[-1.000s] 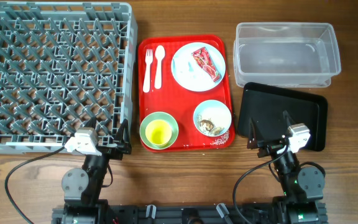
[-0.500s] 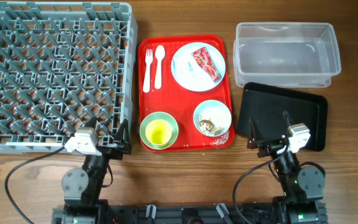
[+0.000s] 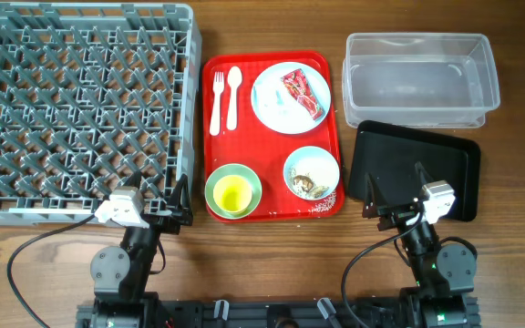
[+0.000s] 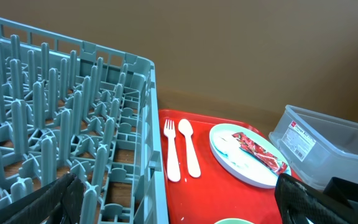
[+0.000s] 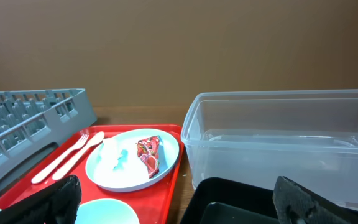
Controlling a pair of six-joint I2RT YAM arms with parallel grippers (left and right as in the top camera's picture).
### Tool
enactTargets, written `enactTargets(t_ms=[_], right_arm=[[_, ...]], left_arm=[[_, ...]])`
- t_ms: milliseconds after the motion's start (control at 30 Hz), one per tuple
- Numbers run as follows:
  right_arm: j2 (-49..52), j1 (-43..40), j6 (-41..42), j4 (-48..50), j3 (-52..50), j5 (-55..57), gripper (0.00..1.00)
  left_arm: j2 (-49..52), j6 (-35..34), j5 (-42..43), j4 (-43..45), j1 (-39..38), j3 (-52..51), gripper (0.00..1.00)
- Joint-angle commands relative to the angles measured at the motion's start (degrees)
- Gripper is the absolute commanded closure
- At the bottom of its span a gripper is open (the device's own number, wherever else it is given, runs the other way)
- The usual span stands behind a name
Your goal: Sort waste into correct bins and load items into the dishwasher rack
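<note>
The red wrapper (image 3: 303, 94) lies on the pale blue plate (image 3: 276, 102), seen also in the right wrist view (image 5: 149, 155). The white fork (image 3: 216, 100) and spoon (image 3: 232, 96) lie beside it. The yellow cup (image 3: 233, 193) stands in the green bowl (image 3: 215, 180). The blue bowl (image 3: 312, 173) holds food scraps. The grey rack (image 3: 192, 109) is at left, the clear tub (image 3: 420, 82) and black tray (image 3: 427, 159) at right. My left gripper (image 3: 173, 196) is open and empty at the rack's near right corner. My right gripper (image 3: 395, 187) is open and empty over the black tray's near edge.
The dishes all sit on a red serving tray (image 3: 272, 150) between the rack and the bins. Both arm bases stand at the table's front edge. Bare wood shows in front of the red tray.
</note>
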Motion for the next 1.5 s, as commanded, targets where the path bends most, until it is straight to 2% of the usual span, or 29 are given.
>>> enactTargets(t_ms=[0, 200, 300, 400, 533, 600, 833, 900, 1000, 1100, 1233, 1400, 1467], right_arm=[[0.24, -0.20, -0.35, 0.42, -0.07, -0.09, 0.00], [0.22, -0.20, -0.48, 1.55, -0.07, 0.13, 0.00], [0.22, -0.20, -0.46, 1.25, -0.07, 0.13, 0.00], [0.22, -0.20, 0.22, 2.84, -0.07, -0.35, 0.00], [0.22, -0.20, 6.58, 4.63, -0.07, -7.13, 0.01], [0.22, -0.20, 8.11, 6.12, 0.20, -11.82, 0.00], [3.21, -0.20, 8.59, 4.92, 11.08, -17.66, 0.00], [7.82, -0.20, 8.50, 2.05, 17.09, -17.86, 0.00], [17.05, -0.20, 8.50, -2.05, 26.34, -19.71, 0.00], [26.71, -0.17, 8.50, -8.02, 36.00, -22.25, 0.00], [41.22, -0.15, 8.09, -20.96, 51.32, -23.47, 0.00], [56.63, 1.33, -1.60, -36.48, 67.89, -23.52, 0.00], [60.30, 1.31, 2.71, -38.25, 70.71, -25.68, 0.01]], left_arm=[[-0.39, -0.72, -0.72, 0.17, 0.26, -0.59, 0.00], [-0.39, -0.70, -0.94, 0.17, 0.26, -0.59, 0.00], [-0.39, -0.72, -6.05, -0.44, 0.26, -0.59, 0.00], [-0.39, -0.94, -5.84, 0.46, 0.26, -0.59, 0.00], [-0.26, -1.16, -4.94, -0.46, 0.26, -0.59, 0.00], [0.07, -3.93, -2.34, 0.31, 0.09, -0.59, 0.00], [0.09, -17.07, 9.75, 10.54, 0.11, 0.26, 0.00], [0.09, -19.39, 10.14, 10.86, 0.11, 2.71, 0.00], [0.52, -19.39, 10.54, 9.97, 0.11, 7.72, 0.00], [3.15, -19.32, 10.25, 5.07, 0.11, 15.56, 0.00], [12.57, -17.20, 9.42, -8.74, 0.11, 29.99, 0.00], [28.89, -12.59, 9.20, -25.90, 0.11, 47.41, 0.00], [35.36, -12.63, 9.20, -31.41, 0.13, 53.70, 0.00]])
